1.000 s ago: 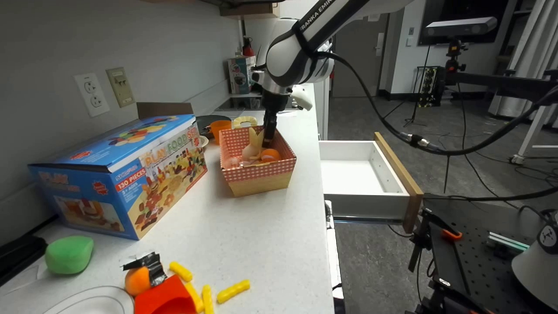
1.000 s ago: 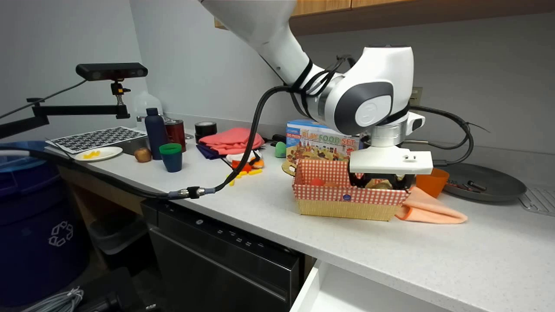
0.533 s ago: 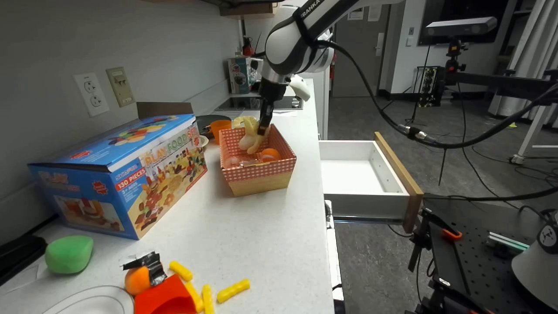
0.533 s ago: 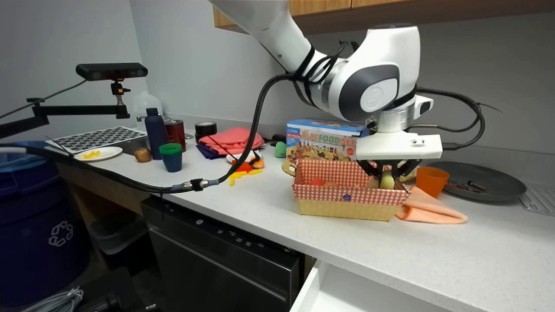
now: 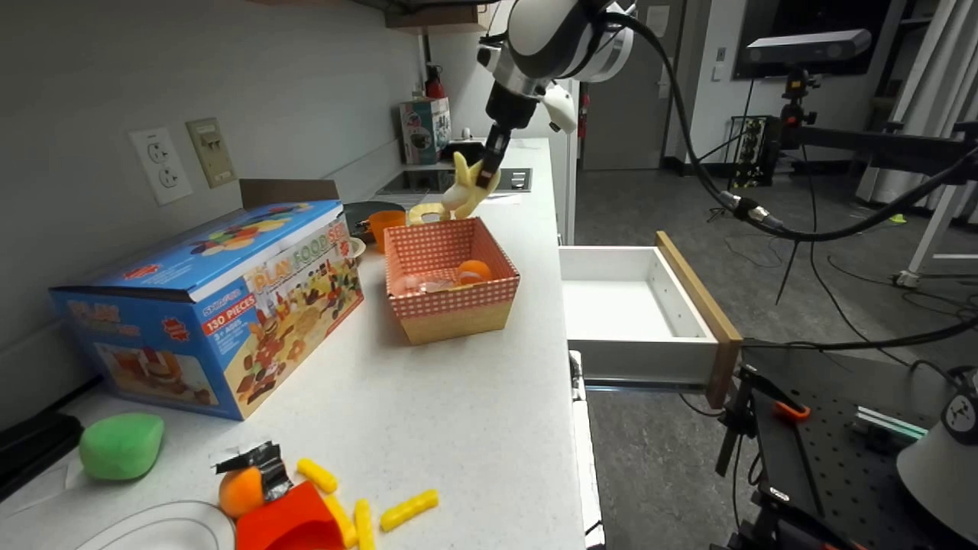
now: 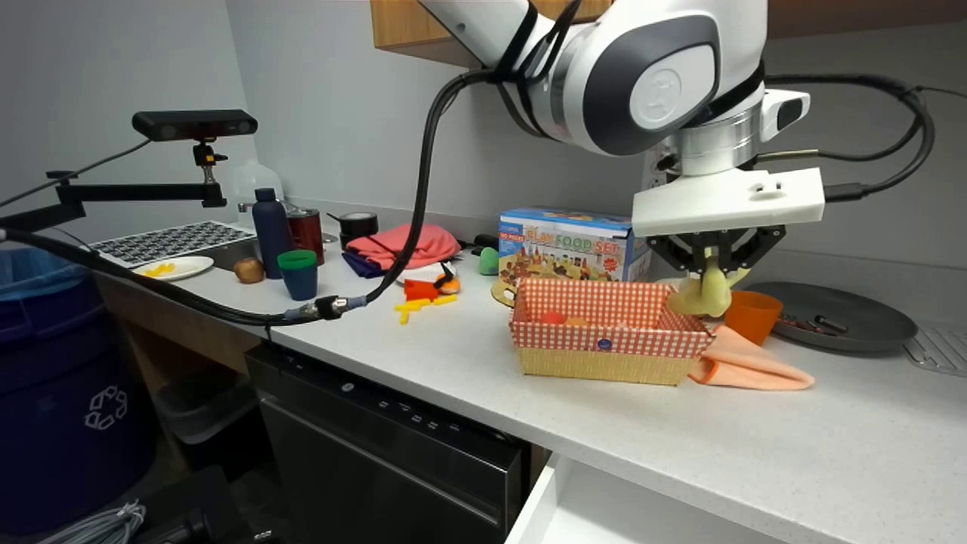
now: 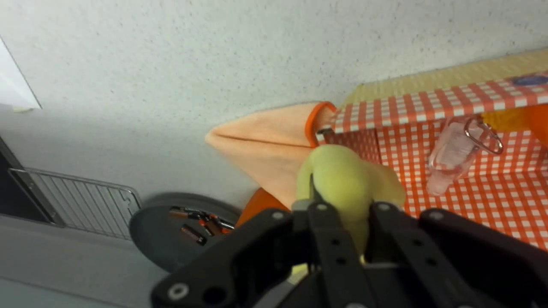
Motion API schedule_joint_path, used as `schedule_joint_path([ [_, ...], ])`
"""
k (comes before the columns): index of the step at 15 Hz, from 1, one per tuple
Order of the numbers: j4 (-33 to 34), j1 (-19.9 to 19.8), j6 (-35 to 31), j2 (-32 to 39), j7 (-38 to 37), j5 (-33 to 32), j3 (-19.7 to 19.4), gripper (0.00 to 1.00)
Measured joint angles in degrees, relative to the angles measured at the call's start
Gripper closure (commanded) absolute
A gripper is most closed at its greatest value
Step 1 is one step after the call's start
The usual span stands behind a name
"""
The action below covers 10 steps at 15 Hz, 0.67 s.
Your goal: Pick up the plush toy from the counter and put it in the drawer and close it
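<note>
The plush toy (image 5: 461,191), pale yellow with ear-like flaps, hangs in the air just beyond the rim of the basket. My gripper (image 5: 487,177) is shut on it, which both exterior views show. In the wrist view the soft body of the plush toy (image 7: 342,179) bulges out past and between the dark fingers (image 7: 327,226). The white counter (image 5: 474,412) lies below. At its edge the drawer (image 5: 649,359) stands pulled out, its white inside bare; only a corner of the drawer (image 6: 604,514) shows in an exterior view.
A red-checked basket (image 5: 451,305) holds an orange ball (image 5: 474,271) and a clear bottle (image 7: 454,149). Around it are a peach cloth (image 6: 755,363), an orange cup (image 6: 753,313), a dark pan (image 6: 838,325) and a blue play food box (image 5: 214,305).
My gripper has shut on the plush toy and lifted it up out of the basket, moving away toward the pan side. The drawer and basket have stayed put.
</note>
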State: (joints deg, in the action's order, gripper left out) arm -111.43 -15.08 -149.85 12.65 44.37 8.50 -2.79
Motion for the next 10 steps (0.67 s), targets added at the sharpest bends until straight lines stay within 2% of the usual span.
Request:
schedule_joint_path([
  [4, -9.87, -0.07, -1.96, -5.29, -4.71, -2.95, -4.16, 0.97],
  [10, -22.44, -0.06, -2.2, -10.95, -17.45, -15.64, -8.43, 0.97],
])
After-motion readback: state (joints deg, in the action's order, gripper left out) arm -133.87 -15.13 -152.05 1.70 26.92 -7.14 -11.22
